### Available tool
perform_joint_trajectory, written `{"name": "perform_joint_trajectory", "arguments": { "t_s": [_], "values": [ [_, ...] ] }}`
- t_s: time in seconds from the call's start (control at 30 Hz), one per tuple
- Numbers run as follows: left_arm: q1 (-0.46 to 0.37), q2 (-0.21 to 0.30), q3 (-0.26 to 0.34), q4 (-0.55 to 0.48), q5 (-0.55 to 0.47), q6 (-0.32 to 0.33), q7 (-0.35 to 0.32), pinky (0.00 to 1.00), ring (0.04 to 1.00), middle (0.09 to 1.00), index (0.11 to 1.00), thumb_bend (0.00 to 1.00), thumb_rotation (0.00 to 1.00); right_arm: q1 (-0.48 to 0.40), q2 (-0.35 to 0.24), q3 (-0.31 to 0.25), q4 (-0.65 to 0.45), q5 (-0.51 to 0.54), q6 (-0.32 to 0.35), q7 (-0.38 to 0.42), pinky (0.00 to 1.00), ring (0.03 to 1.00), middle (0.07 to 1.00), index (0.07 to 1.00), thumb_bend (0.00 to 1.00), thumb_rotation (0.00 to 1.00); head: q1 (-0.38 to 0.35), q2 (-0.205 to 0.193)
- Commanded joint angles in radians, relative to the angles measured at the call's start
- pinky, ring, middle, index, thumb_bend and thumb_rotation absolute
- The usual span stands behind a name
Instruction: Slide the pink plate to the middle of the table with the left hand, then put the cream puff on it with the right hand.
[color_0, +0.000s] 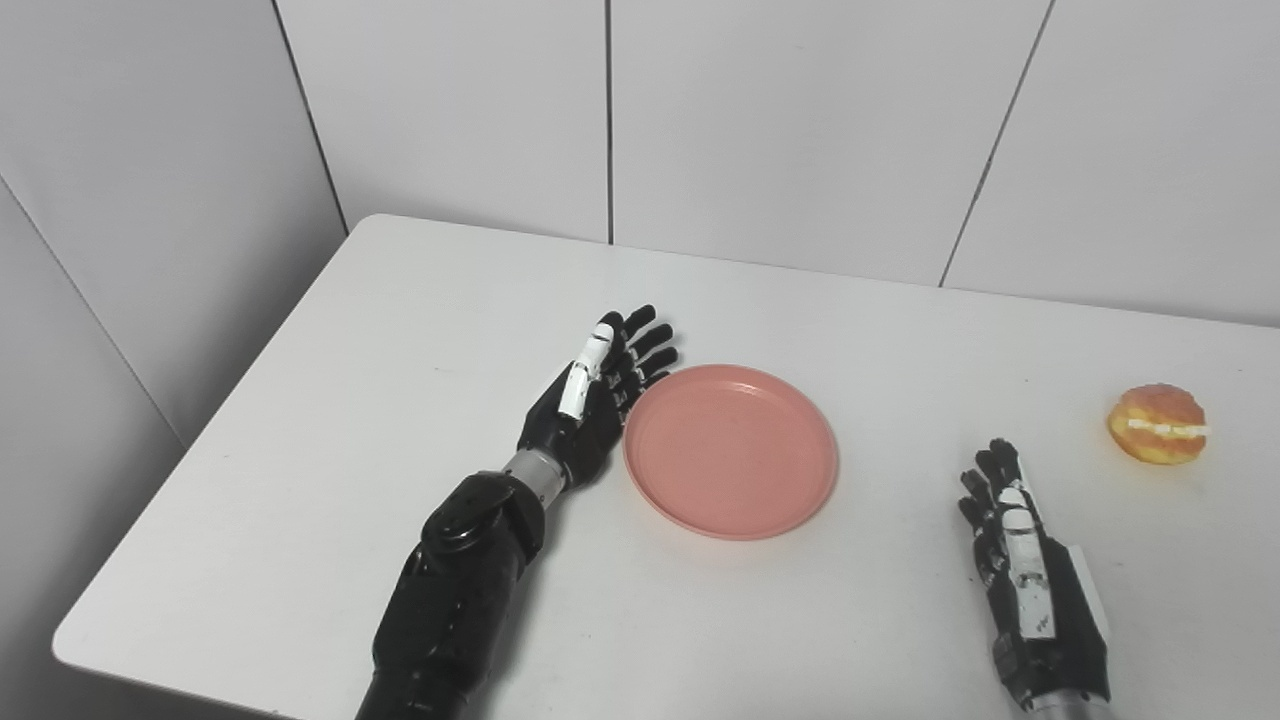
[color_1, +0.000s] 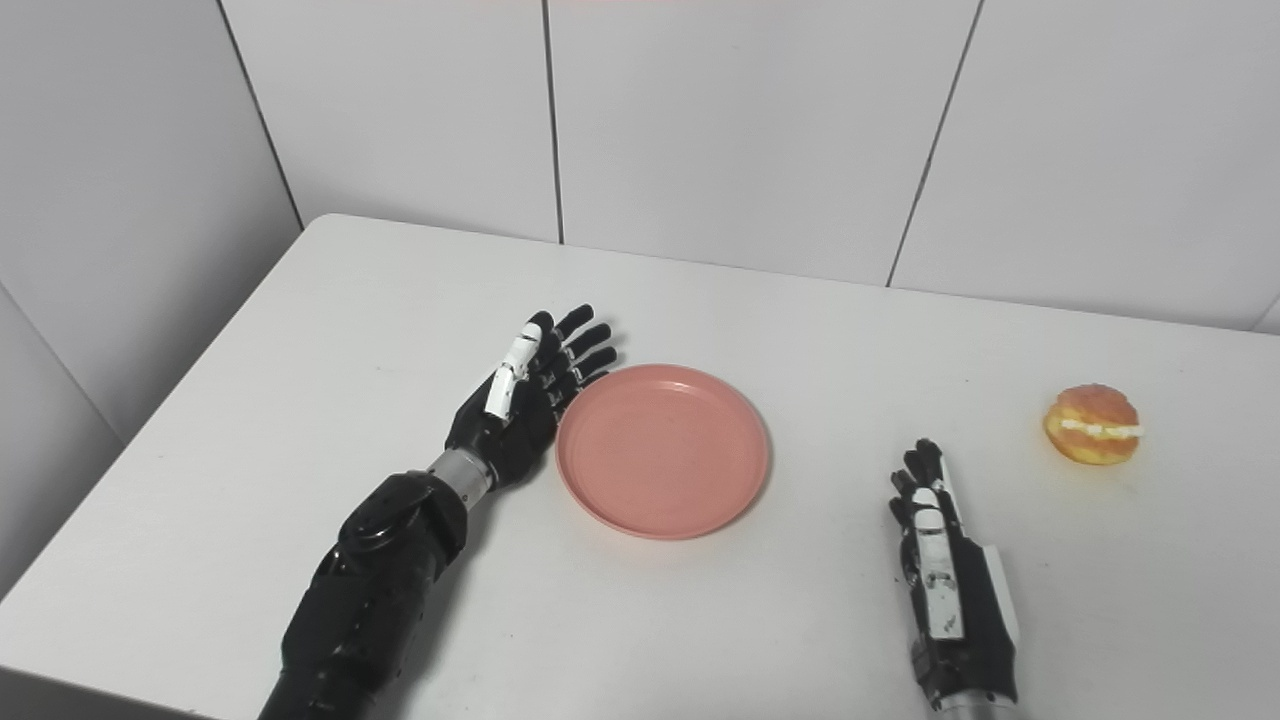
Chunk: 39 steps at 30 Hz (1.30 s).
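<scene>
Left eye view: a white table (color_0: 330, 480) is seen against a panelled wall (color_0: 800, 120); on it the pink plate (color_0: 731, 451) lies flat, already about midway across the tabletop, so the sliding step is judged close to finished. The left hand (color_0: 592, 400) is set edge-on against the plate's left rim, fingers (color_0: 645, 345) extended and apart, nothing grasped; whether palm and rim actually touch cannot be told. If more travel is wanted, the push is best delivered low against the rim and kept level, so that the plate is slid rather than tipped or spun; the hand should then be drawn back leftward without dragging the rim. The right hand (color_0: 1010, 530) rests open near the table's front edge, fingers loosely spread and empty, right of the plate and well apart from it. The cream puff (color_0: 1157, 423) sits farther right, near the table's right side, untouched; a light grasp is judged advisable later, since its filling looks soft.
</scene>
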<state>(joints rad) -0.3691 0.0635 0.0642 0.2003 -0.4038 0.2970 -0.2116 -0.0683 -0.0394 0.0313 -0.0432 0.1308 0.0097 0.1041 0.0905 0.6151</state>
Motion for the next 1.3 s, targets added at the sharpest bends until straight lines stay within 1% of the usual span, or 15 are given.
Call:
{"name": "perform_joint_trajectory", "arguments": {
  "t_s": [0.0,0.2,0.4,0.6,0.8,0.83,0.87,0.9,0.93,1.07,1.1,1.13,1.2,1.23,1.27],
  "values": [
    [0.014,-0.002,-0.019,-0.024,0.013,0.049,-0.002,0.88,0.888,0.900,0.891,0.37,1.00,-0.008,0.008,0.012,-0.018,0.000,0.023,0.010,1.00,0.987,1.000,1.000,0.25,1.00,-0.006,0.003],
    [0.051,-0.010,-0.059,-0.079,0.011,0.079,-0.019,0.89,0.888,0.900,0.891,0.38,1.00,-0.015,0.014,0.016,-0.020,-0.007,0.033,0.002,1.00,0.995,1.000,1.000,0.24,1.00,-0.030,0.015],
    [0.082,-0.024,-0.073,-0.108,0.003,0.094,-0.020,0.90,0.898,0.909,0.899,0.37,1.00,-0.019,0.023,0.019,-0.033,-0.026,0.056,-0.015,1.00,0.990,1.000,1.000,0.22,1.00,-0.054,0.023],
    [0.097,-0.027,-0.074,-0.105,-0.002,0.088,-0.024,0.91,0.905,0.914,0.906,0.37,1.00,-0.017,0.026,0.021,-0.036,-0.025,0.050,-0.015,1.00,0.989,1.000,1.000,0.22,1.00,-0.071,0.027],
    [0.116,-0.040,-0.056,-0.114,-0.009,0.087,-0.015,0.92,0.915,0.922,0.917,0.38,1.00,-0.013,0.027,0.025,-0.034,-0.044,0.043,-0.024,1.00,0.984,1.000,1.000,0.24,1.00,-0.130,0.028],
    [0.117,-0.042,-0.054,-0.114,-0.008,0.086,-0.016,0.92,0.916,0.923,0.918,0.38,1.00,-0.012,0.026,0.025,-0.034,-0.045,0.041,-0.025,0.99,0.984,1.000,1.000,0.24,1.00,-0.130,0.028],
    [0.121,-0.042,-0.051,-0.111,-0.005,0.077,-0.019,0.92,0.917,0.925,0.919,0.38,1.00,-0.013,0.027,0.022,-0.032,-0.038,0.036,-0.024,0.99,0.983,1.000,1.000,0.24,1.00,-0.155,0.028],
    [0.123,-0.042,-0.050,-0.109,-0.003,0.071,-0.021,0.92,0.918,0.926,0.921,0.38,1.00,-0.014,0.027,0.020,-0.030,-0.034,0.033,-0.024,0.99,0.984,1.000,1.000,0.24,1.00,-0.155,0.028],
    [0.126,-0.044,-0.047,-0.105,-0.001,0.062,-0.021,0.92,0.919,0.926,0.921,0.38,1.00,-0.015,0.028,0.017,-0.026,-0.028,0.030,-0.024,0.99,0.985,1.000,1.000,0.24,1.00,-0.177,0.024],
    [0.132,-0.047,-0.045,-0.090,0.015,0.028,-0.024,0.93,0.922,0.929,0.925,0.37,1.00,-0.020,0.027,0.006,-0.021,-0.008,0.035,-0.023,0.99,0.995,1.000,1.000,0.22,1.00,-0.210,0.015],
    [0.133,-0.046,-0.046,-0.088,0.021,0.020,-0.023,0.93,0.919,0.926,0.922,0.38,1.00,-0.021,0.028,0.005,-0.021,-0.004,0.037,-0.023,0.99,0.998,1.000,1.000,0.23,1.00,-0.210,0.015],
    [0.136,-0.045,-0.047,-0.086,0.027,0.014,-0.021,0.93,0.918,0.925,0.922,0.38,1.00,-0.024,0.027,0.003,-0.020,-0.006,0.038,-0.026,0.99,0.998,1.000,1.000,0.23,1.00,-0.233,0.011],
    [0.139,-0.045,-0.048,-0.084,0.030,0.006,-0.018,0.93,0.919,0.924,0.921,0.38,1.00,-0.027,0.025,0.000,-0.017,-0.011,0.038,-0.030,1.00,1.000,1.000,1.000,0.26,1.00,-0.252,0.006],
    [0.140,-0.044,-0.047,-0.080,0.030,0.001,-0.018,0.93,0.920,0.924,0.921,0.38,1.00,-0.029,0.023,-0.001,-0.014,-0.021,0.029,-0.034,1.00,1.000,1.000,1.000,0.27,1.00,-0.269,0.002],
    [0.141,-0.043,-0.045,-0.077,0.029,-0.002,-0.019,0.93,0.920,0.925,0.922,0.37,1.00,-0.031,0.022,-0.002,-0.011,-0.031,0.021,-0.040,0.99,0.994,1.000,1.000,0.28,1.00,-0.269,0.002]
  ]
}}
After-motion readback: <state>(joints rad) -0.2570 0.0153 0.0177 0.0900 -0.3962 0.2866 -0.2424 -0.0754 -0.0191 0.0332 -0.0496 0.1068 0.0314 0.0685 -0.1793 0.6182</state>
